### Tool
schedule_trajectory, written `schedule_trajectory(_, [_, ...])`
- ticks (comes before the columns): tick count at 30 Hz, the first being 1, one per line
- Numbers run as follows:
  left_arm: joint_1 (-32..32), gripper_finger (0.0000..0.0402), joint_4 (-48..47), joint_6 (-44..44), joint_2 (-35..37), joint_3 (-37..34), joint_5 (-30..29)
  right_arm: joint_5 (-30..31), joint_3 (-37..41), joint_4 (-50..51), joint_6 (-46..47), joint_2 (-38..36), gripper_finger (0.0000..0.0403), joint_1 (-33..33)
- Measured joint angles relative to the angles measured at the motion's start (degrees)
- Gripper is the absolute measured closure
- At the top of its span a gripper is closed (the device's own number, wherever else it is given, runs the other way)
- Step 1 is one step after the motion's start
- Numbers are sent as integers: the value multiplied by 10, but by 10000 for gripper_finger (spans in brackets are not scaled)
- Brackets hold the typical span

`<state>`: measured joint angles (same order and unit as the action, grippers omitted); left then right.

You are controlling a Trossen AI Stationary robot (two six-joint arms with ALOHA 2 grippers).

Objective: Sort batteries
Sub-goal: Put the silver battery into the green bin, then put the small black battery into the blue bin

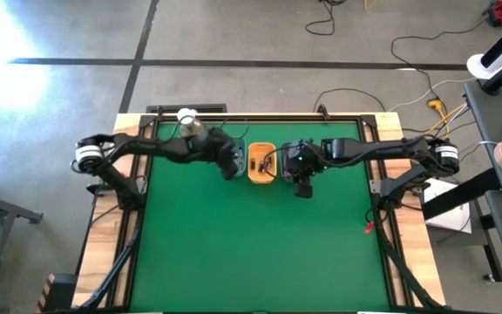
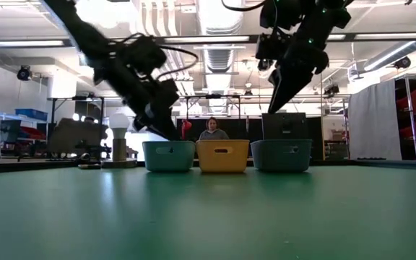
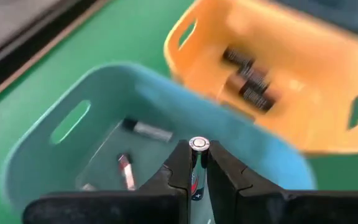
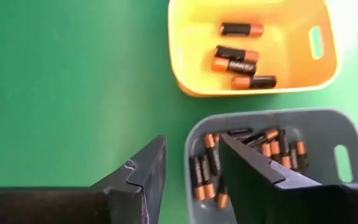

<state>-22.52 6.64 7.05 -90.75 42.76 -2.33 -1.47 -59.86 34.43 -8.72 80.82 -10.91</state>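
Note:
Three small trays stand in a row near the table's far edge: a teal tray (image 3: 73, 162), an orange tray (image 4: 253, 46) and a grey tray (image 4: 272, 168). My left gripper (image 3: 197, 168) hovers over the teal tray (image 2: 168, 155), shut on a battery. That tray holds a few silvery batteries (image 3: 148, 129). Dark, copper-ended batteries (image 4: 238, 62) lie in the orange tray, and several more batteries (image 4: 253, 149) in the grey tray. My right gripper (image 4: 191, 165) is open, raised above the grey tray's (image 2: 281, 154) near-left corner, touching nothing. My left gripper pinches one battery (image 3: 194, 177) between its two fingers, which lie along it, with its silver end cap (image 3: 198, 144) sticking out past the fingertips. The battery is lifted clear above the teal tray's inside. The fingers slant down from the table's left.
A round metal dome with a white ball (image 1: 187, 118) stands at the far edge, left of the trays. The green mat (image 1: 251, 244) stretches toward the near edge. A person (image 2: 212, 130) sits in the room beyond the table.

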Motion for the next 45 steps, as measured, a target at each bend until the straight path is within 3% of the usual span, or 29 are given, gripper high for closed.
schedule_trajectory(7, [-28,390,-230,-61,-58,132,1,0,9,12,29,0,275,17])
schedule_trajectory(17, [-41,390,-350,-93,-163,249,2,0,21,18,59,0,259,28])
schedule_trajectory(25, [-41,386,-358,-98,-195,270,3,2,21,17,72,0,242,37])
schedule_trajectory(35, [-41,315,-367,-100,-191,269,3,2,20,18,65,-5,212,41])
schedule_trajectory(40, [-36,288,-396,-96,-142,266,4,16,18,17,62,-31,207,42])
schedule_trajectory(45, [-28,288,-362,-94,-33,194,7,16,28,23,78,-64,210,43])
